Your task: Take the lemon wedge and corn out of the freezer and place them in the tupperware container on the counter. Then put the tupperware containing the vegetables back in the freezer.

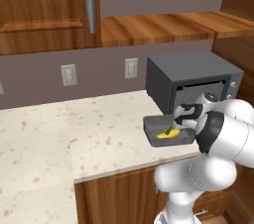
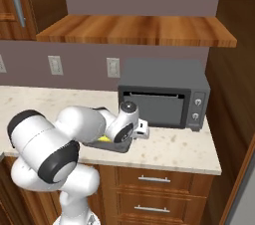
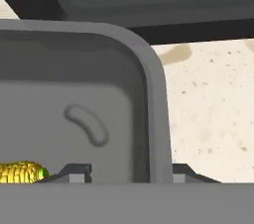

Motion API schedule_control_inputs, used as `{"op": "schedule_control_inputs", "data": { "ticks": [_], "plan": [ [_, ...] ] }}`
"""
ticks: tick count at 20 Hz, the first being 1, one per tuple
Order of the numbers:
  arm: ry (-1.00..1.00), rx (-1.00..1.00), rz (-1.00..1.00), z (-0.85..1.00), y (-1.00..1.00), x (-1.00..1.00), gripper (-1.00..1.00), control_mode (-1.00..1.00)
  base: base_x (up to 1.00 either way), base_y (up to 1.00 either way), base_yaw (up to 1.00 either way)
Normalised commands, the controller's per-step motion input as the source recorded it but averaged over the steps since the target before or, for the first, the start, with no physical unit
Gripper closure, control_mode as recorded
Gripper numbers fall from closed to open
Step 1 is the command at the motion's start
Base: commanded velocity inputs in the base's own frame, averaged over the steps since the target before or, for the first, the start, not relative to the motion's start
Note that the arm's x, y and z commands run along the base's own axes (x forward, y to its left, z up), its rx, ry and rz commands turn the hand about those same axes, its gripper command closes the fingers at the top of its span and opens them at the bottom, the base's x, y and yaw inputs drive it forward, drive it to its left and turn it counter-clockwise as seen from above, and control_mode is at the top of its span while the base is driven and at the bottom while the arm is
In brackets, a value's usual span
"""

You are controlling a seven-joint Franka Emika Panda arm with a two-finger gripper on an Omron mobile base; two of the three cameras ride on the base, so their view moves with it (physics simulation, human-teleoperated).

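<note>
The dark-grey tupperware container (image 1: 149, 128) (image 2: 123, 147) (image 3: 155, 94) sits on the cream counter (image 1: 99, 134) in front of the toaster oven. The corn (image 3: 20, 172) lies inside it, and yellow food (image 1: 166, 134) (image 2: 103, 139) shows in the tray from both base views; I cannot tell the lemon wedge apart. My gripper (image 1: 178, 124) (image 3: 131, 171) is low at the tray's right end. Its fingertips (image 3: 74, 172) straddle the rim wall, one inside and one outside, with a gap still showing on the inner side. The freezer is out of view.
A boxy dark-grey toaster oven (image 1: 193, 77) (image 2: 162, 94) stands right behind the tray. A wooden shelf (image 2: 134, 30) hangs above it. Wooden drawers (image 2: 154, 181) run below the counter edge. Speckled countertop stretches off to the left (image 1: 39, 134).
</note>
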Motion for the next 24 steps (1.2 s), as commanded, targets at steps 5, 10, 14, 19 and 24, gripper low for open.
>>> {"op": "schedule_control_inputs", "data": {
  "ticks": [5, 10, 14, 19, 24],
  "plan": [
    [0.06, 0.0, 0.01, -0.05, 0.27, -0.1, 1.0, -1.0, 0.0, 0.0, 0.0],
    [0.01, 0.0, 0.0, 0.08, 0.32, -0.25, 1.0, -1.0, 0.0, 0.0, 0.0],
    [0.0, 0.03, -0.06, 0.56, 0.08, -0.36, 1.0, -1.0, 0.0, 0.0, 0.0],
    [0.0, 0.08, -0.12, 0.82, 0.0, -0.22, 1.0, -1.0, 0.0, 0.0, 0.0],
    [0.0, 0.15, -0.19, 0.91, 0.0, -0.3, 1.0, -1.0, 0.0, 0.0, 0.0]
  ]
}}
